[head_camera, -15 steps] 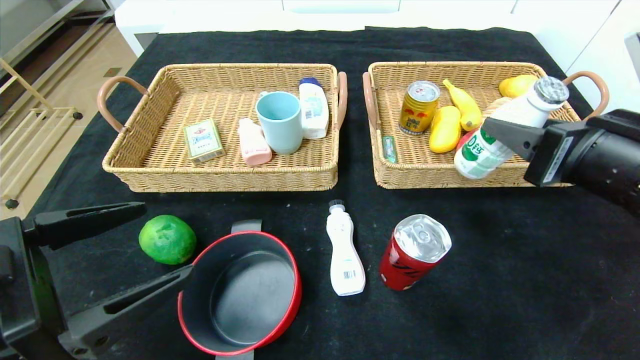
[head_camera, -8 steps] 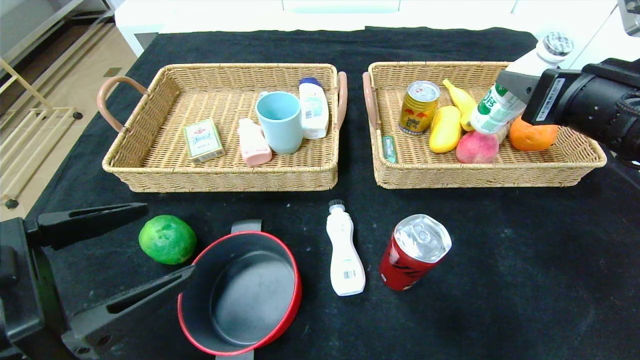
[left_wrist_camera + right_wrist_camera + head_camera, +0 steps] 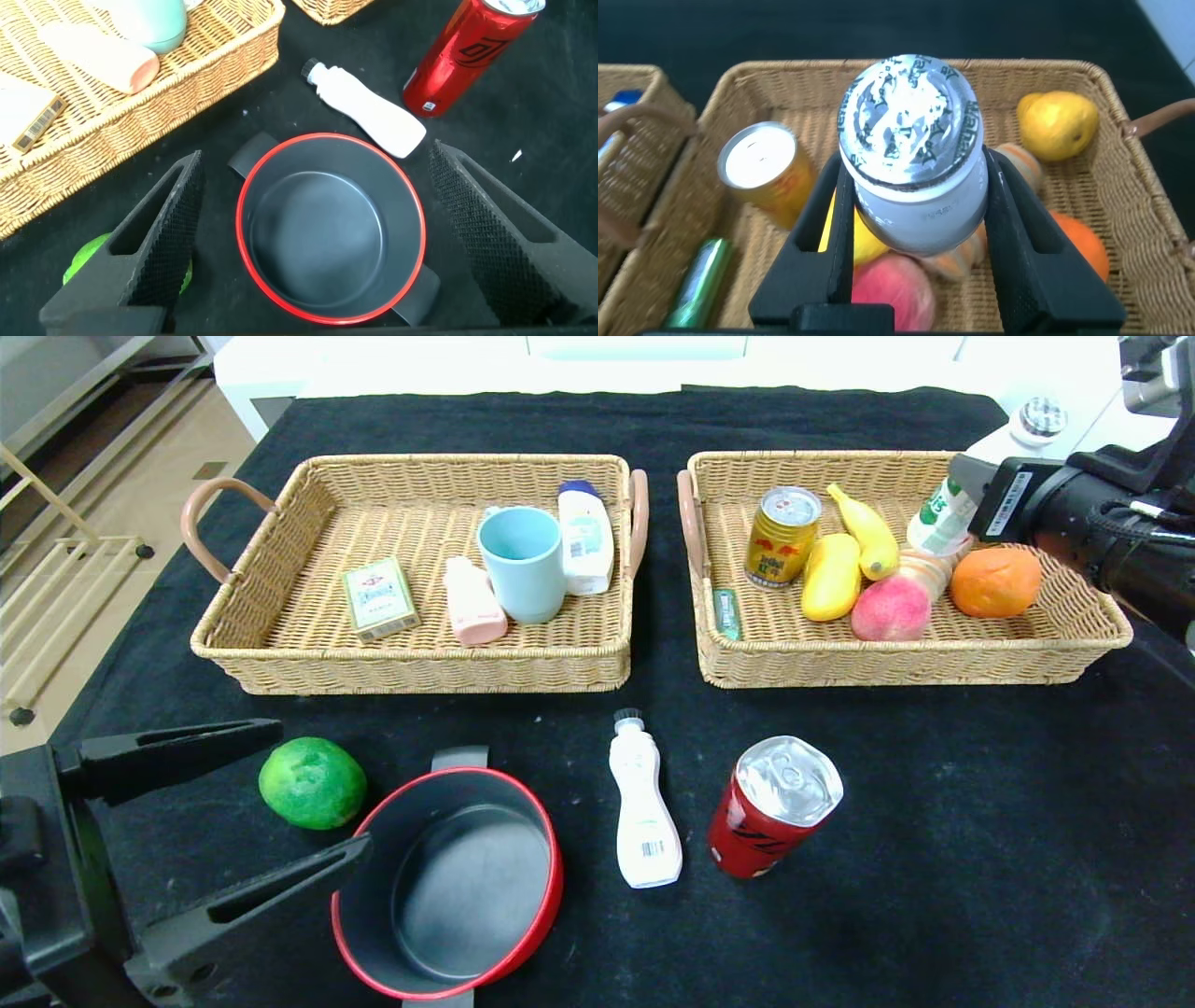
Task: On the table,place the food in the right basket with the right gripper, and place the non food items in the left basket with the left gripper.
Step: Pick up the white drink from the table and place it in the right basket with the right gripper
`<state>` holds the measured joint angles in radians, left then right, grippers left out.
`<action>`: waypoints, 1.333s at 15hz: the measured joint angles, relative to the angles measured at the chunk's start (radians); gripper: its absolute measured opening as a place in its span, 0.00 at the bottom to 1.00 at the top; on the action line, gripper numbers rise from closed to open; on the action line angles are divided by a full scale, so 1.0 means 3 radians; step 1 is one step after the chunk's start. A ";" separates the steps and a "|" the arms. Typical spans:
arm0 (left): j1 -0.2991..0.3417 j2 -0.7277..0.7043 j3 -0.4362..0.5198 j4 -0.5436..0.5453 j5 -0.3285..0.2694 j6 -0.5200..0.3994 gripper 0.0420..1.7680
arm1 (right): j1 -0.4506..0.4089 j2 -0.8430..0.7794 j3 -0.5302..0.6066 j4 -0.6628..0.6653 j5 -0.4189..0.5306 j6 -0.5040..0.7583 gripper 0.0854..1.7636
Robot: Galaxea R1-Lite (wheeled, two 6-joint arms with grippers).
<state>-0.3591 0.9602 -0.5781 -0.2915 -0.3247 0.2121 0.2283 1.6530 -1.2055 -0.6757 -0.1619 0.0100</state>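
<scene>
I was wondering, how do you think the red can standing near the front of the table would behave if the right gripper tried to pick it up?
The red can stands upright, tall and narrow, so a sideways nudge would probably tip it and let it roll. Its glossy metal wall looks smooth, so it may slip. Its top appears sealed, so it is likely full and fairly heavy.

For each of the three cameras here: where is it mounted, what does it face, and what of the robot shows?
Head view: on the head, looking down at both baskets; left tool low, right tool holding the drink bottle.
Left wrist view: on the left arm, over the red pot; both fingers show.
Right wrist view: on the right arm, over the right basket; fingers clamp the bottle.
Shared: head and left wrist views both show the red can.
</scene>
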 joint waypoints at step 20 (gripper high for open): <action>0.0000 0.0006 -0.0007 -0.0008 0.0000 0.0000 0.97 | -0.0065 0.0380 0.0040 -0.0560 -0.0043 0.0084 0.84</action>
<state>-0.3591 0.9621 -0.5802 -0.2938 -0.3247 0.2121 0.2087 1.7670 -1.1934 -0.8436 -0.1749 0.0351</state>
